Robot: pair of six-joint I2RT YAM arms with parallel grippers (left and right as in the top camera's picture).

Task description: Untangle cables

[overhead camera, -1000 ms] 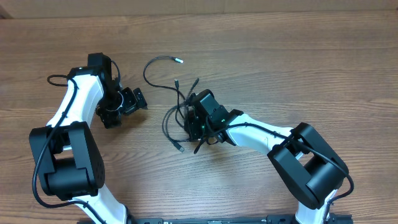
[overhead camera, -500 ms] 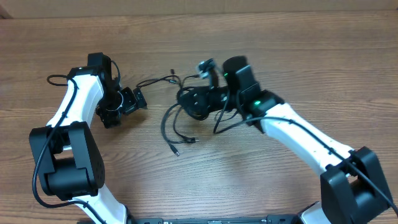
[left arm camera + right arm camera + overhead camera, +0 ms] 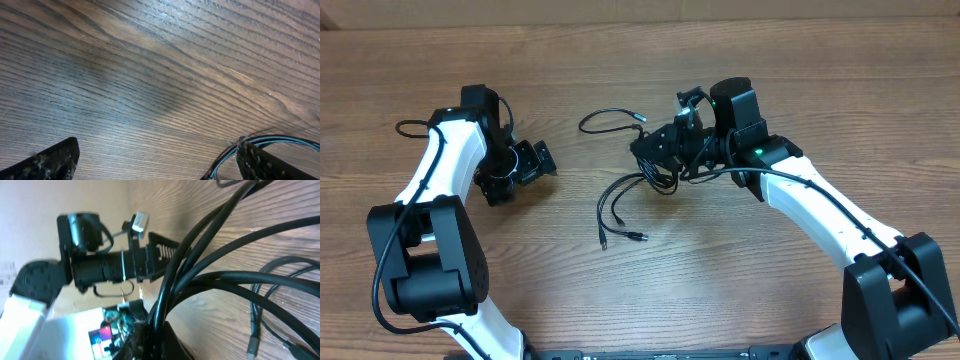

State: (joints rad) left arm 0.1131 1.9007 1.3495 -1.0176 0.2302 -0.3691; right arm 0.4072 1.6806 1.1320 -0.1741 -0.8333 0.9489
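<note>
Several thin black cables hang as one bunch from my right gripper, which is shut on them just right of the table's middle. One strand loops out to the left. Two silver-tipped plug ends trail on the wood below. In the right wrist view the cables fan up and to the right out of the closed right gripper. My left gripper stands open at the left, apart from the cables. In its own view the left gripper has only bare wood between the wide-set fingers.
The wooden table runs across the whole view. My left arm shows in the background of the right wrist view. Thin blue and black wires run beside the left gripper's right finger.
My right arm has lifted and moved toward the far side of the table with the bunch of cables in its grip, dragging the strands and plug ends along. The left arm has not moved.
</note>
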